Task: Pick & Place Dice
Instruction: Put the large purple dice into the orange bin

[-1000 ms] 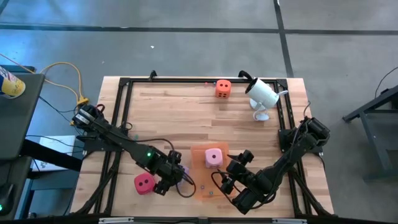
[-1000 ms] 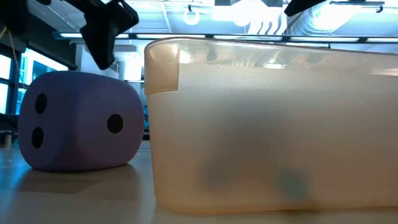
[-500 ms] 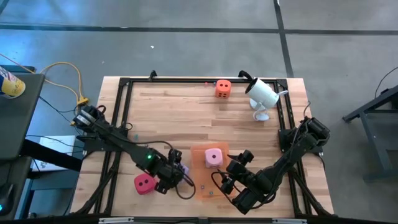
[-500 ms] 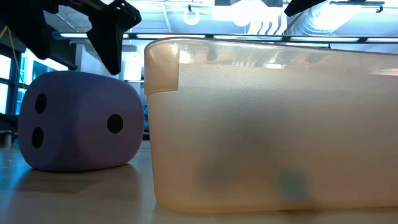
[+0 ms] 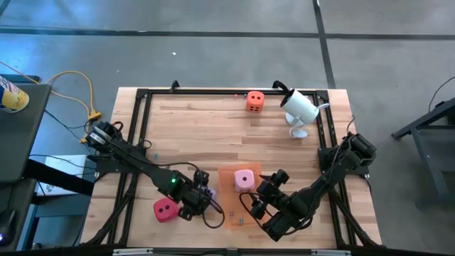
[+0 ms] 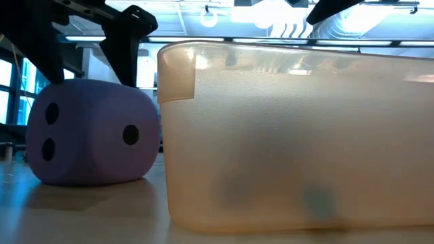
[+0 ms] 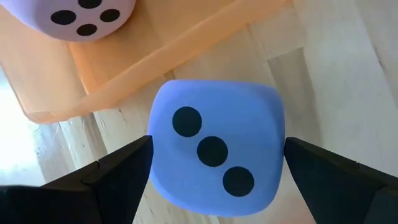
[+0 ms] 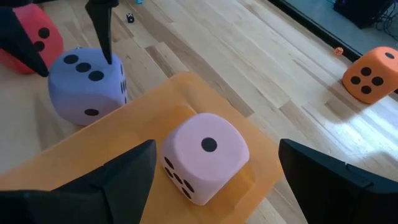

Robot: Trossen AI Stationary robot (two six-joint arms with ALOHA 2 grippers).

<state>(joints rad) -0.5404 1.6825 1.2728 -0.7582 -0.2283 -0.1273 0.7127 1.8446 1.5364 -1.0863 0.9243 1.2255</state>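
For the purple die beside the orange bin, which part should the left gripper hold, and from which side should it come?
Probably the purple die is best gripped on two opposite flat side faces, from above. The left gripper is already open with one finger on each side of it. The cube sits flat on the table, three pips up, close to the orange bin, so fingers should avoid the bin's edge.

Bright even overhead light on my table [image 5: 213, 121], ceiling lamps [image 6: 271, 13] glaring, my fingers [image 7: 112, 180] sharp, soft shadows.
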